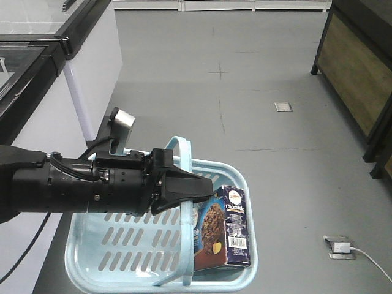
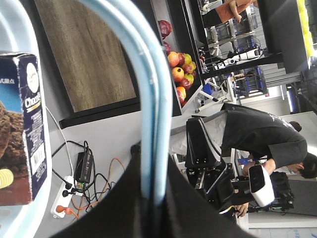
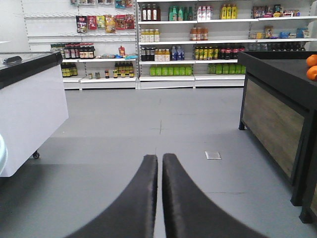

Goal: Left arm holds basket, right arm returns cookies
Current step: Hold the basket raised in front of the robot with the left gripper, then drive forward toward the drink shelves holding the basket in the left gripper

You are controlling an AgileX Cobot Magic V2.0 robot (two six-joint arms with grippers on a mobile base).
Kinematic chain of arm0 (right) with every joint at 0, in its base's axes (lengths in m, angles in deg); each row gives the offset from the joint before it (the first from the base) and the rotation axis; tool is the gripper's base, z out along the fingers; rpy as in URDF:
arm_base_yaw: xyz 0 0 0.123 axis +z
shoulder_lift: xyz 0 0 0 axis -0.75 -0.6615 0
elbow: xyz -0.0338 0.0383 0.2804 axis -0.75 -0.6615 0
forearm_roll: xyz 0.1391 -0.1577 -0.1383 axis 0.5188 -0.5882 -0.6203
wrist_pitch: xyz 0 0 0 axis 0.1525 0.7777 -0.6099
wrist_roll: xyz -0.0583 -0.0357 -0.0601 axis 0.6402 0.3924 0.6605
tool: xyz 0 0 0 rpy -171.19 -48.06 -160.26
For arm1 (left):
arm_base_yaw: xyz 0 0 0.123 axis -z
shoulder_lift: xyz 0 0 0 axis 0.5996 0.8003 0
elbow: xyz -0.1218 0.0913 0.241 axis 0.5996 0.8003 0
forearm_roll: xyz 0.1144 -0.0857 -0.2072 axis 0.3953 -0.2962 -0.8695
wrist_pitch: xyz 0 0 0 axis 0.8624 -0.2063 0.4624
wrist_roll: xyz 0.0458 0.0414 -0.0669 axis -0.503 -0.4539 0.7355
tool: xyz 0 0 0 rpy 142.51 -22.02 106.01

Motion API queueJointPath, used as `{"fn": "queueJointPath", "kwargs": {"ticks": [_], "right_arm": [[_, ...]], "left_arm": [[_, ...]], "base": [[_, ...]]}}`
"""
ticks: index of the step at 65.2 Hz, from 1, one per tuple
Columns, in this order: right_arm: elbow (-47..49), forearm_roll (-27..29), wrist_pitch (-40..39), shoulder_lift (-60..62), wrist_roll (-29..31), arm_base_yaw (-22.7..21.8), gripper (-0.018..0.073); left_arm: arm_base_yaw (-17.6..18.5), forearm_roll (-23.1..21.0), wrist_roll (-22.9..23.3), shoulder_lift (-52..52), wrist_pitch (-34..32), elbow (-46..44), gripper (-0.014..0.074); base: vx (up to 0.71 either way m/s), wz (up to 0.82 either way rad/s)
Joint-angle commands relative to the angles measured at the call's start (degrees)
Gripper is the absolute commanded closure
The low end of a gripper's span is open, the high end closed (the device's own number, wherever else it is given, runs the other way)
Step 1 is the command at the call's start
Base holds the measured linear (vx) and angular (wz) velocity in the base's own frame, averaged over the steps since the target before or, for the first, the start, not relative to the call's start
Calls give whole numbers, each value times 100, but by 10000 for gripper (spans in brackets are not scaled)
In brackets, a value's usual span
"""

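One step done: black left hand clamps the hoop handle of the light blue slotted plastic basket; navy-and-maroon cardboard cookie box stands inside by its right wall, unreturned; right hand pressed together, empty.

We have 3 views. Our front-facing camera sits high on the robot and looks forward and steeply down over the left arm onto the basket and the grey floor. The left wrist camera sits right against the basket's handle, rolled on its side, and looks past it across the shop; the cookies at its left edge also show in the front view. The right wrist camera sits low and level, looking along the right gripper down the aisle to the shelves. It shares the white cabinet, the floor plate and the wood-panelled stand with the front view.
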Motion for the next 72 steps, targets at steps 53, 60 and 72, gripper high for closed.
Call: {"fn": "queueJointPath", "kwargs": {"ticks": [53, 60, 72], "right_arm": [[-101, -48, -414, 72, 56, -6, 570], [-101, -48, -414, 72, 56, -6, 570], [-101, -48, -414, 72, 56, -6, 570]], "left_arm": [[39, -619, -81, -220, 365, -218, 599], [39, -619, -81, -220, 365, -218, 599], [39, -619, -81, -220, 365, -218, 599]], "base": [[5, 0], [19, 7], [21, -1]]}}
